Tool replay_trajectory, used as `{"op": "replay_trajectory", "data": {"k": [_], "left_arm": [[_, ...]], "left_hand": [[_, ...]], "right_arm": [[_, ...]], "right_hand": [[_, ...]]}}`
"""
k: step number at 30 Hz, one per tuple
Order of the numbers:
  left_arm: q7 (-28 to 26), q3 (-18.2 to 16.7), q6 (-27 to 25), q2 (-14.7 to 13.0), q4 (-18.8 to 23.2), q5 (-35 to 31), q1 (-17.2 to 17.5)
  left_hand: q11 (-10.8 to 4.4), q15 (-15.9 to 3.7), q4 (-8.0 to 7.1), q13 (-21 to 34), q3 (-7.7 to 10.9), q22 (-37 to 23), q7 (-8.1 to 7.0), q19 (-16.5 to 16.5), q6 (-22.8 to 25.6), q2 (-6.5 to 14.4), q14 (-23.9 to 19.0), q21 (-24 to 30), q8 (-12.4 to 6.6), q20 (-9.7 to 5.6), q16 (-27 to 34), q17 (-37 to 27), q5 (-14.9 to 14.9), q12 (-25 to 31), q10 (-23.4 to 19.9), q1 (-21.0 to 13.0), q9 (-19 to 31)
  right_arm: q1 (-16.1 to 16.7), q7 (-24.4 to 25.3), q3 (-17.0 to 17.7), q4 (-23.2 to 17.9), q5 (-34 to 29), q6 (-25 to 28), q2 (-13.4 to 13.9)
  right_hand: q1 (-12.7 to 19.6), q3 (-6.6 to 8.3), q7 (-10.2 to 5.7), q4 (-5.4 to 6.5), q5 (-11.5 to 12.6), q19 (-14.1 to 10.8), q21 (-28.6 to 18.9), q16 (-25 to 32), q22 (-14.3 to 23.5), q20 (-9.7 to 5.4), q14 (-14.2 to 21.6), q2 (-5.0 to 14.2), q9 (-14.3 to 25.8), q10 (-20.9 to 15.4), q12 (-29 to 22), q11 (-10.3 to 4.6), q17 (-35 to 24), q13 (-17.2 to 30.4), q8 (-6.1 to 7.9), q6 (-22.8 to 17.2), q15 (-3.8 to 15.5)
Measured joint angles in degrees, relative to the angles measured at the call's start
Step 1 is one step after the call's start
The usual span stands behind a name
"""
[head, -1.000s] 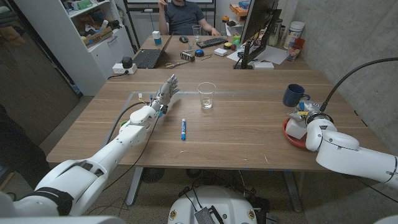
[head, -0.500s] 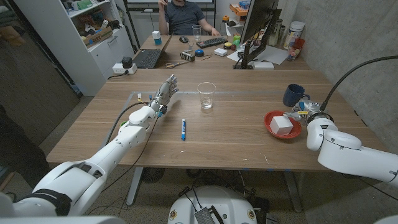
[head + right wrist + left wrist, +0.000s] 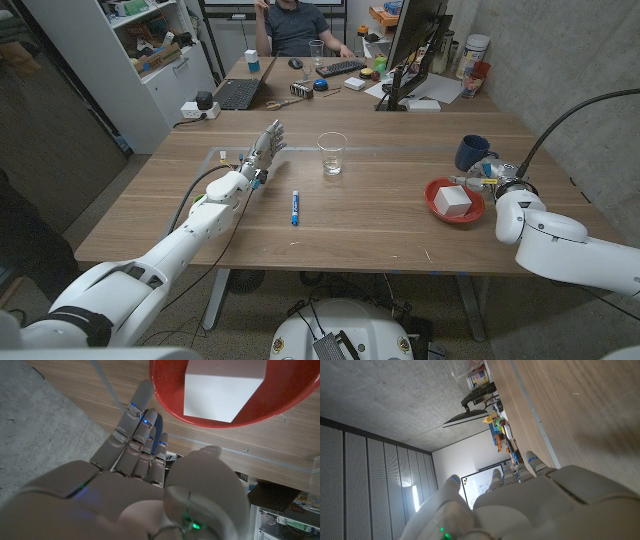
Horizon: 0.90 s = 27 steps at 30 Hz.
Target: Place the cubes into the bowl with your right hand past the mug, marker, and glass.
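Note:
A red bowl stands at the table's right side with one white cube inside it. My right hand is just right of the bowl, between it and the blue mug, and holds nothing. In the right wrist view its fingers reach out beside the bowl and the cube. A clear glass stands mid-table with a blue marker lying nearer me. My left hand stands at the left with fingers stretched, holding nothing.
Behind the table are a second desk with a laptop, a keyboard and a monitor, and a seated person. A shelf unit stands at the far left. Bare wood lies between the marker and the bowl.
The bowl, with the white cube in it, has moved left, out from beside my right arm; my right hand has hardly moved. The left arm has not moved.

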<state>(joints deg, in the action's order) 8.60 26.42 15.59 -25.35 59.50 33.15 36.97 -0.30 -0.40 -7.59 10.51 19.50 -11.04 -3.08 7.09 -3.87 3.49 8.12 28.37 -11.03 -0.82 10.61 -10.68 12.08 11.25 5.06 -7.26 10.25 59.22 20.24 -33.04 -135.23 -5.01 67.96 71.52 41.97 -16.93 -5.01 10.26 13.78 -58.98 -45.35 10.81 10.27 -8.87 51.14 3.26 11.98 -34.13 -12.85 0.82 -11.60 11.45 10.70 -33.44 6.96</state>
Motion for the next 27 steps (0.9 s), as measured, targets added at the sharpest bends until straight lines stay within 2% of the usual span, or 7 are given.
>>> {"op": "replay_trajectory", "data": {"k": [15,27], "left_arm": [[0.4,-0.1,0.4,0.1,-0.5,0.2,0.0],[0.8,-0.1,0.7,0.4,-1.4,0.3,-0.4]], "left_hand": [[0.0,0.0,0.0,0.0,0.0,0.0,0.0,0.0,0.0,0.0,0.0,0.0,0.0,0.0,0.0,0.0,0.0,0.0,0.0,0.0,0.0],[0.0,0.0,0.18,0.0,-0.18,0.0,0.0,0.0,0.0,0.0,0.0,0.0,0.0,0.0,0.0,0.0,0.0,0.0,0.0,0.0,0.3]], "right_arm": [[1.7,1.7,1.9,-0.8,-0.5,-1.2,0.3],[3.8,3.4,4.5,-1.2,-0.6,-2.5,0.2]], "right_hand": [[-1.8,-0.45,-0.32,-0.45,0.6,1.0,0.9,0.0,-0.1,1.04,-1.0,0.29,-0.3,0.9,0.0,0.13,0.0,0.0,0.0,0.3,-0.4],[-2.4,-0.76,-1.02,-0.77,1.1,1.0,1.7,0.0,-0.2,1.01,-1.7,0.44,-0.3,1.5,0.0,-0.09,0.0,0.0,0.0,1.0,-0.5]]}}
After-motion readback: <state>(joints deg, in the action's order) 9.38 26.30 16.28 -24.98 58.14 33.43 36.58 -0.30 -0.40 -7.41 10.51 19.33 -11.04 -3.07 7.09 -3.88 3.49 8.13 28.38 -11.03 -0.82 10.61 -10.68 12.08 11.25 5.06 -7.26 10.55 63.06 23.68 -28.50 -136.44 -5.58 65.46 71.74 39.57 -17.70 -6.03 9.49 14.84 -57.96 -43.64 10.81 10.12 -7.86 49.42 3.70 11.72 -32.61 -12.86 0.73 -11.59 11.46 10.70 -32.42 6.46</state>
